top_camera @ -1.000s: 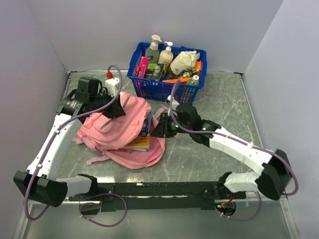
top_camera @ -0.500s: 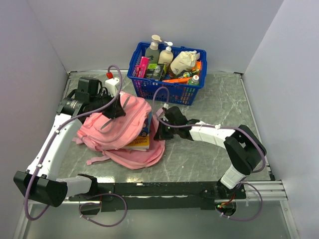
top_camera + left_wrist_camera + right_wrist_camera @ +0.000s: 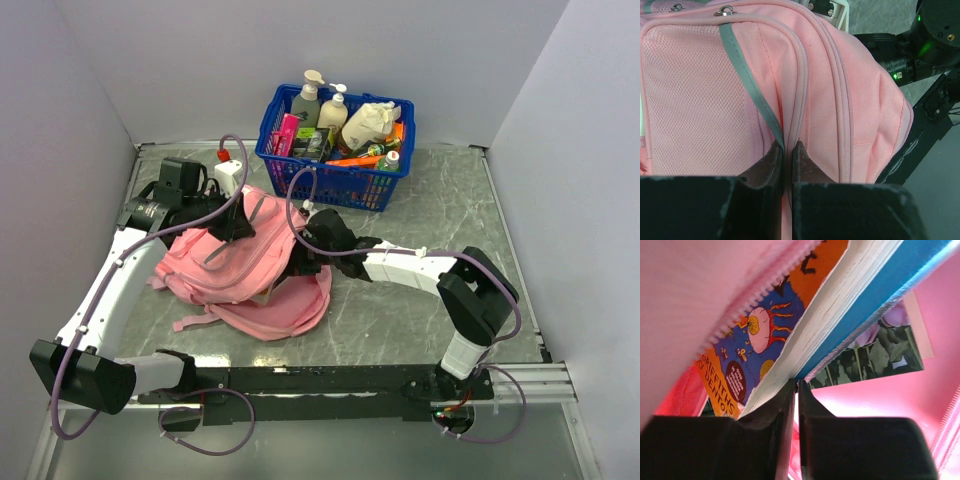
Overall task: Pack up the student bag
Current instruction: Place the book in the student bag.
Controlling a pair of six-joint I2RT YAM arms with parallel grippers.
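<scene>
The pink student bag [image 3: 240, 275] lies left of centre on the marble table. My left gripper [image 3: 233, 222] holds up its top flap; in the left wrist view the jaws [image 3: 787, 147] are shut on a fold of the pink fabric [image 3: 700, 90] beside a grey strip. My right gripper [image 3: 297, 265] reaches into the bag's open mouth. Its jaws [image 3: 796, 385] are shut with nothing between them. The tips press against the page edge of an orange-and-blue book [image 3: 765, 340] inside, under the zip edge [image 3: 755, 295]. A second, blue-covered book [image 3: 875, 295] lies beside it.
A blue plastic basket [image 3: 330, 182] of bottles and packets stands at the back, just behind the bag. A small white box with a red cap [image 3: 228, 168] is part of the left gripper. White walls close in the left, back and right sides.
The right arm has moved left into the bag's mouth and its jaws have closed. The book that stuck out of the bag is now pushed mostly inside. The left gripper has kept its hold.
</scene>
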